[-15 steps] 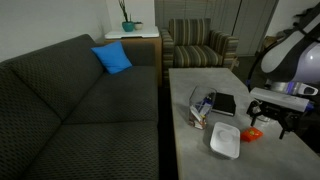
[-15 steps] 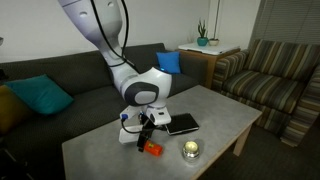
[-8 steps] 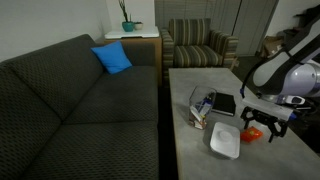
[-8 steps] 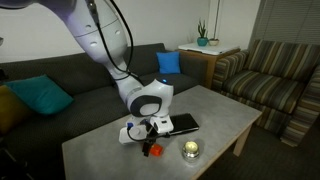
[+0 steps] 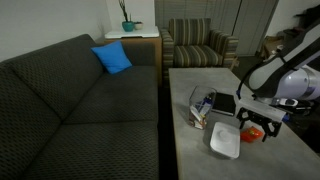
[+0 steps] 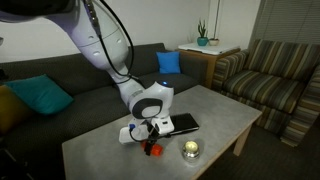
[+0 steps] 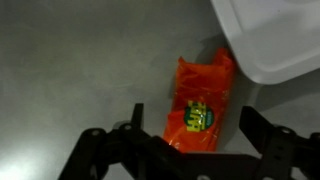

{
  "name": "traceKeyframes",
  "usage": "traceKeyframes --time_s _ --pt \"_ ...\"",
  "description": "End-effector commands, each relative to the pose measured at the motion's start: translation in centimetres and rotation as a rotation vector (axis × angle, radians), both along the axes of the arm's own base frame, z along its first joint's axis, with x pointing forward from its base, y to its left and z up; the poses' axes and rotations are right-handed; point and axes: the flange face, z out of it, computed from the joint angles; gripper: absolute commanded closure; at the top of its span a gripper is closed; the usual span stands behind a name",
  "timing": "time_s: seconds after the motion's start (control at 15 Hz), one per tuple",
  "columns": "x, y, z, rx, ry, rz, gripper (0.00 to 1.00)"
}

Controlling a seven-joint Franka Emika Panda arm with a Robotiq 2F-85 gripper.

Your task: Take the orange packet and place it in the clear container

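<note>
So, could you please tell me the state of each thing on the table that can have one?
orange packet: flat on the table, not gripped.
gripper: jaws open, one on either side of the orange packet.
clear container: upright, orange packet not inside.
white dish: looks empty.
black book: closed, lying flat.

In the wrist view the dish is cut off by the upper right corner; the packet has its lower end hidden behind the end effector, itself cropped at the bottom edge
</note>
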Motion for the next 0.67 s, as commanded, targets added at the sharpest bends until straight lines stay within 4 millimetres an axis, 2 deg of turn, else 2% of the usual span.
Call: traceKeyframes --time_s 0.0,0.4,0.6 --pt "-0.29 0.29 -0.23 0.036 0.016 0.005 0.34" --pt "-0.06 0.49 -0.08 0.041 0.014 -0.001 0.76" --pt "0.42 0.09 0.30 0.025 0.008 0.006 0.92"
